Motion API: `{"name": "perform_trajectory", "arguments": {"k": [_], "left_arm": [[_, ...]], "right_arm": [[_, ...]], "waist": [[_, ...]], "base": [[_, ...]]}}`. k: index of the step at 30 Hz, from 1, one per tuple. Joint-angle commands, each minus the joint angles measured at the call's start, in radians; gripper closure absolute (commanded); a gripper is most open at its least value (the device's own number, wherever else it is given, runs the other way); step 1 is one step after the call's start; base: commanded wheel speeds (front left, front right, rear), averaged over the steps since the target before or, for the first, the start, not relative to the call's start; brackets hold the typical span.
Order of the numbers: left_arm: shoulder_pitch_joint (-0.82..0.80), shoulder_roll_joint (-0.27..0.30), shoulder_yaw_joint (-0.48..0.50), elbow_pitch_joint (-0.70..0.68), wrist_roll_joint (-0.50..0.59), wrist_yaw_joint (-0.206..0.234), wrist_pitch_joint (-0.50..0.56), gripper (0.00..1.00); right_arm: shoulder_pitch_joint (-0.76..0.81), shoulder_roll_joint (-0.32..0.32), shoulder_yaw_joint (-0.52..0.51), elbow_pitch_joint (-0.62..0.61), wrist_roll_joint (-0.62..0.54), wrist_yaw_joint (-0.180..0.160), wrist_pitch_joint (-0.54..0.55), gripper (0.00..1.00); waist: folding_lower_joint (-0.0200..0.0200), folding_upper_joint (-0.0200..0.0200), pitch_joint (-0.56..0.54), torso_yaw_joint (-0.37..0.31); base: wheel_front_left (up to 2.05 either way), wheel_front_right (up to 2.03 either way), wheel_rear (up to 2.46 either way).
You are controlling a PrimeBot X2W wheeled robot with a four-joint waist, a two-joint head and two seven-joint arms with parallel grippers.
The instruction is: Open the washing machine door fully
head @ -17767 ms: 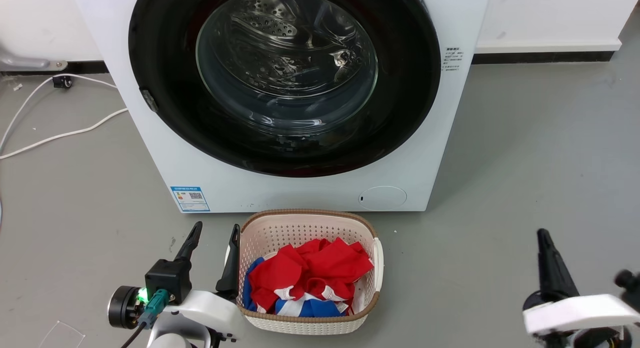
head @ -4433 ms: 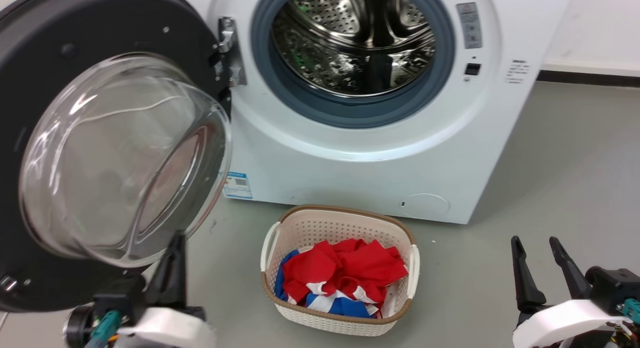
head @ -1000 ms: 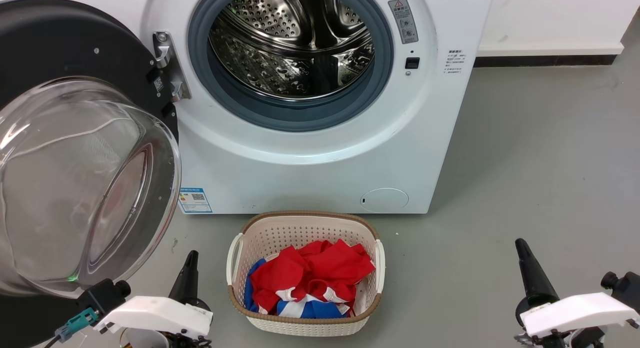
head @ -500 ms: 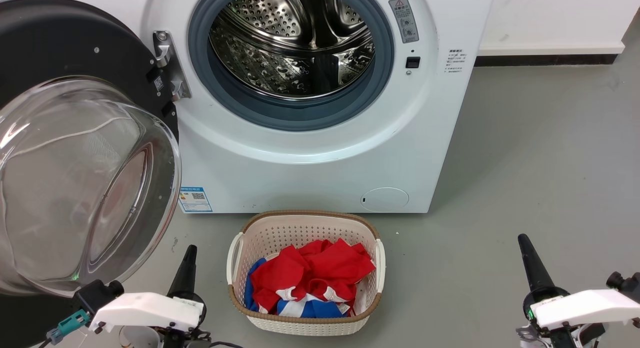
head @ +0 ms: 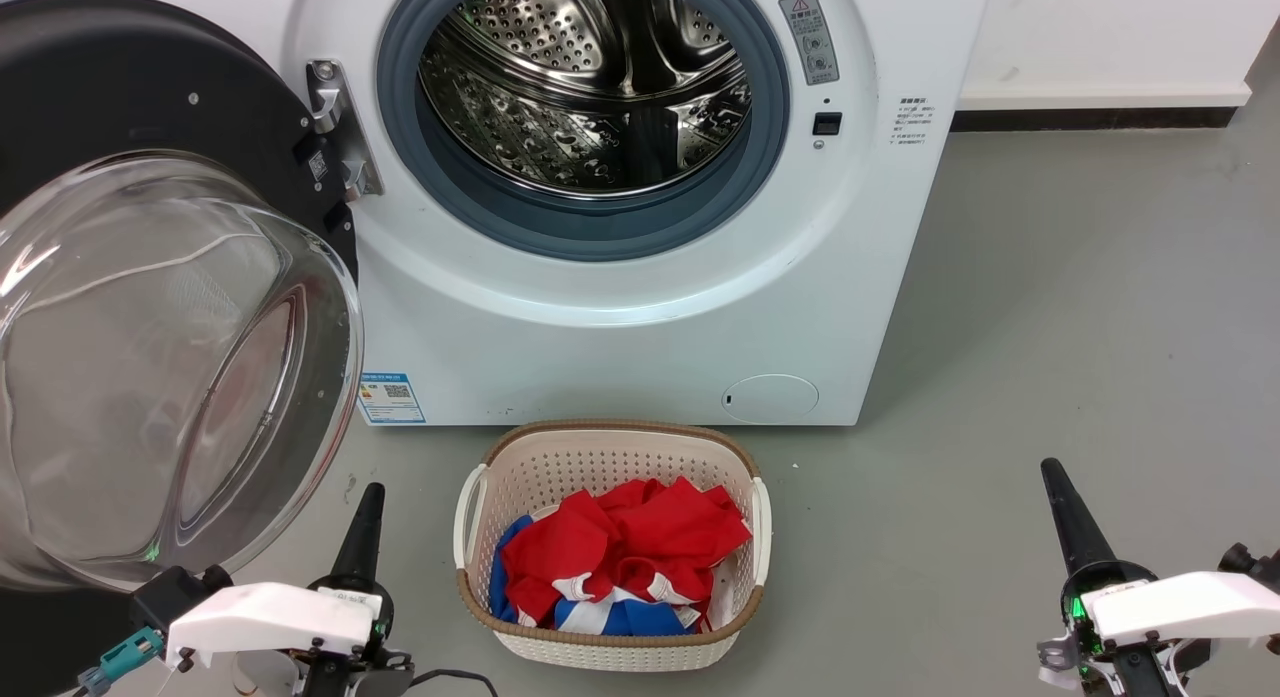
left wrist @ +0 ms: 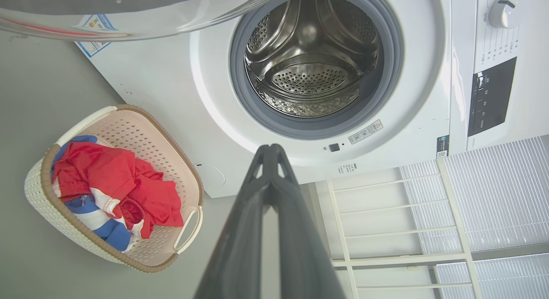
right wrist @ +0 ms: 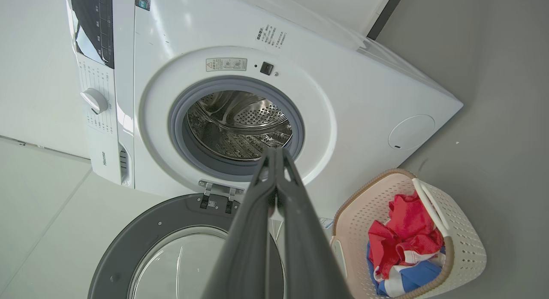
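Standing open: washing machine door | Hisense badge | left gripper together; right gripper together

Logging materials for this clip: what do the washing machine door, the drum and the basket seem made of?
The washing machine door: dark rim, likely plastic, around a clear glass-like bowl with reflections. The drum: shiny perforated metal, probably stainless steel. The basket: cream perforated plastic, brown woven-look rim.
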Motion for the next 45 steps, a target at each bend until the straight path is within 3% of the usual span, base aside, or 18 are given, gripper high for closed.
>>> {"name": "perform_trajectory", "arguments": {"k": [1,45], "left_arm": [[-0.025,-0.005,0.007,-0.004,-0.016,-0.005,0.005,1.00],[-0.040,-0.053,0.107,0.009,-0.317,-0.068,0.089,1.00]], "right_arm": [[-0.025,-0.005,-0.003,-0.002,0.022,0.000,0.004,1.00],[-0.065,0.000,-0.034,0.044,0.371,0.000,0.054,1.00]], "waist": [[0.0000,0.0000,0.000,0.000],[0.0000,0.0000,0.006,0.003]], "base": [[0.00,0.00,0.00],[0.00,0.00,0.00]]}}
